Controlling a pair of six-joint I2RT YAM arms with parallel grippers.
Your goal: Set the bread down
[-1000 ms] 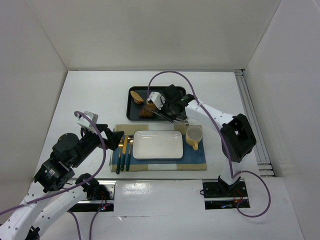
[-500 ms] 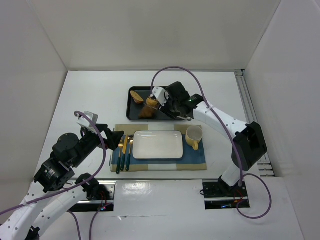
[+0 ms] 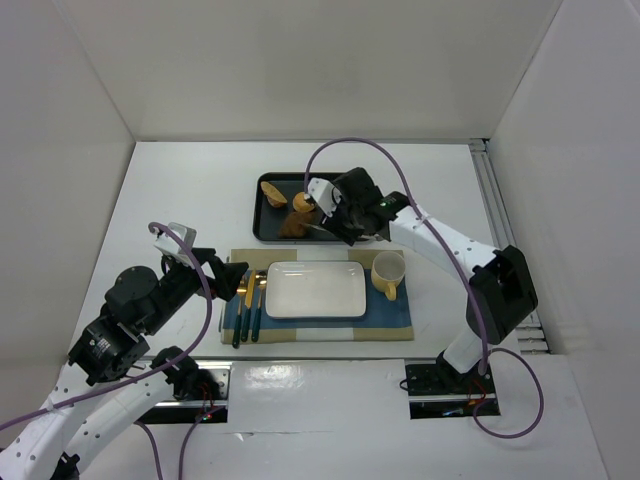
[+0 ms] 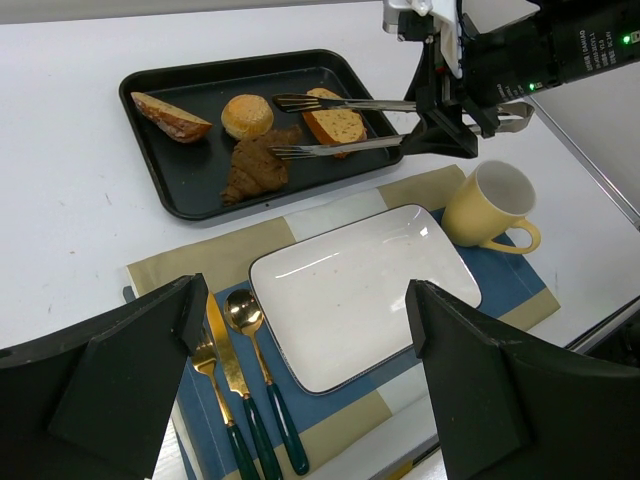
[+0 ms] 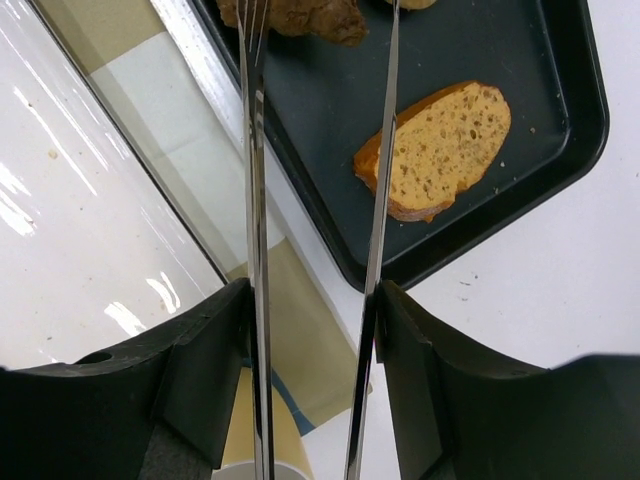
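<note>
Two long, thin metal prongs [image 4: 340, 103] with fork-like tips run out from the fingers of the right gripper [image 4: 435, 115], and they stand spread apart with nothing pinched between them. They reach leftward over a black rectangular tray [image 4: 180, 190]. The tip of the near prong lies over the edge of the bread [image 4: 255, 168], a dark brown, lumpy croissant with tapered ends; whether it touches cannot be told. The far prong passes above a golden oval toast slice [image 4: 335, 125] and ends just beside a small round pale bun [image 4: 247, 115]. The croissant lies on the tray's near side, a little left of its middle, with the bun just beyond it and a crusty wedge of bread [image 4: 170, 117] at the far left. Near the tray, a blue and beige placemat [image 4: 180, 265] carries a white rectangular plate [image 4: 360, 290], with a yellow cup [image 4: 490, 205] at its right and gold cutlery with dark green handles [image 4: 240, 370] at its left. The left gripper [image 3: 232, 278] hovers over the placemat's left end, its dark fingers [image 4: 110, 380] wide apart and holding nothing. Everything stands on a white table [image 4: 80, 220].
</note>
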